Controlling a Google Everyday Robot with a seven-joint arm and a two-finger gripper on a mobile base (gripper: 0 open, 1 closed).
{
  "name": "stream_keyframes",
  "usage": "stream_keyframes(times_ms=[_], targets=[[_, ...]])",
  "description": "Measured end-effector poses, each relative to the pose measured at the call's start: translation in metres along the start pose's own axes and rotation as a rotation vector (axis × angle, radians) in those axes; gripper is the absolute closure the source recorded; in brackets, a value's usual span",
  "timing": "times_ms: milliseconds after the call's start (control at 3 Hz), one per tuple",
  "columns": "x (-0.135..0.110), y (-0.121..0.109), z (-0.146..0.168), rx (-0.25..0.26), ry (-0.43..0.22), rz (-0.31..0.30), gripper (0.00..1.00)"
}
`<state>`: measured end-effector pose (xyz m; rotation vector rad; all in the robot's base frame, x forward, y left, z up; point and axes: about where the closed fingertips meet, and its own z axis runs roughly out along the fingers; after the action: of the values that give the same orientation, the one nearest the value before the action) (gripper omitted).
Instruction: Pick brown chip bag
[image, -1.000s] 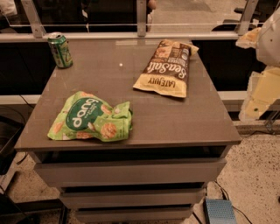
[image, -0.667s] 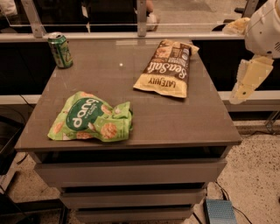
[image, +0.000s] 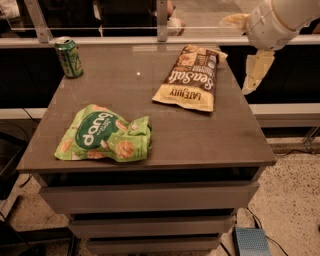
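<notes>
**Brown chip bag not yet picked; gripper waits off the table's right edge**

The brown chip bag (image: 189, 77) lies flat on the table (image: 200, 142), in the far right part of the top, its tan end with the printing turned toward the table's near side. Nothing touches it, and nothing lies on it.

The gripper (image: 256, 69) hangs in the air just beyond the table's right edge, level with the far half of the top and above its surface. It is near the bag but clearly apart from it. Whether it is set wide or narrow cannot be told from this view, and it carries nothing.

A green bag (image: 105, 135) sits crumpled at the table's near left, and a green can (image: 69, 57) stands upright at the far left corner; both are well away from the target.

By my reading the task is at its start: the approach is under way, while the reach over the table, the descent, the grasp and the lift all remain to be done.
</notes>
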<state>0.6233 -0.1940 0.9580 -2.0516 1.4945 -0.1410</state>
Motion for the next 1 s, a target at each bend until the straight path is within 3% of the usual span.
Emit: stream_keyframes(times_ms=[333, 667, 1000], targets=[[0.000, -0.007, 0.003, 0.010, -0.006, -0.037, 0.00], [0.000, -0.007, 0.003, 0.009, -0.007, -0.035, 0.00], [0.000, -0.007, 0.014, -0.037, 0.019, -0.134, 0.00]])
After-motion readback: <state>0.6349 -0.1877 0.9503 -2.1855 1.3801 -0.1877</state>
